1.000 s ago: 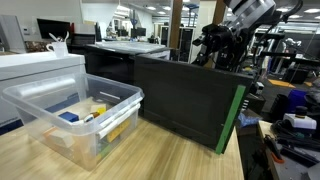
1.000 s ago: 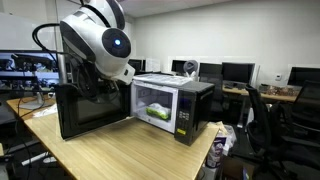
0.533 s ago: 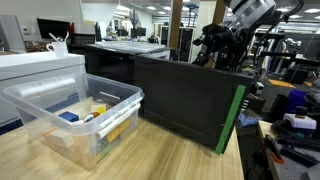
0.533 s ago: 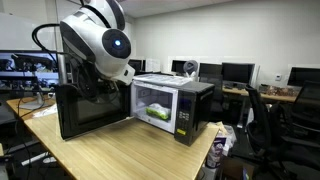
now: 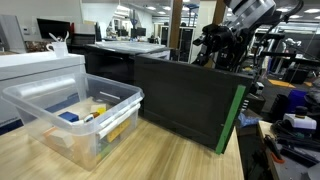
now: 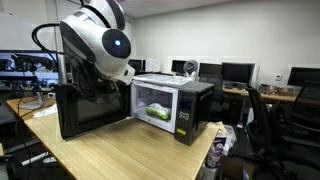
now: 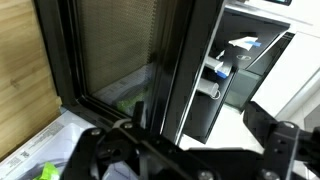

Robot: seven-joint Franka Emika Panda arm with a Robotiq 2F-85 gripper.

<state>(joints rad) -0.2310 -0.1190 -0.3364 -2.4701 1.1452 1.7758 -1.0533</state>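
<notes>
up high, arm bent over microwave door, claw spread.

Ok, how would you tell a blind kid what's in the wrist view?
A microwave door fills the picture up close, dark frame and mesh window. Open fingers poke in at the bottom; wooden table shows left.

No legible text or label (microwave panel markings too small)

No visible change — none anywhere
</notes>
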